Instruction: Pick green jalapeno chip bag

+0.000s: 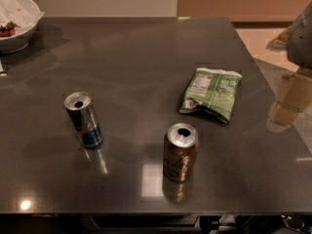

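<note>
**Early stage of the pick.** The green jalapeno chip bag (210,94) is shown lying flat on the dark counter (126,52), with its white nutrition panel turned up and its lower edge crumpled. No contact with it is seen — the bag is untouched, and no part of the grasp is judged done. The gripper (288,99), a pale beige form below a grey arm segment, is placed to the right of the bag, well apart from it. It stands fully open, and nothing is seen held in it. Near the bag, in front of it and slightly to its left, a gold can (180,151) is stood upright with its top opened. Well to the left of the bag a blue-and-silver can (84,119) is stood, and far to the bag's left and behind it a white bowl (19,38) is set. The whole task is judged to remain — the approach to the bag, the closing on it, and the lift.
</note>
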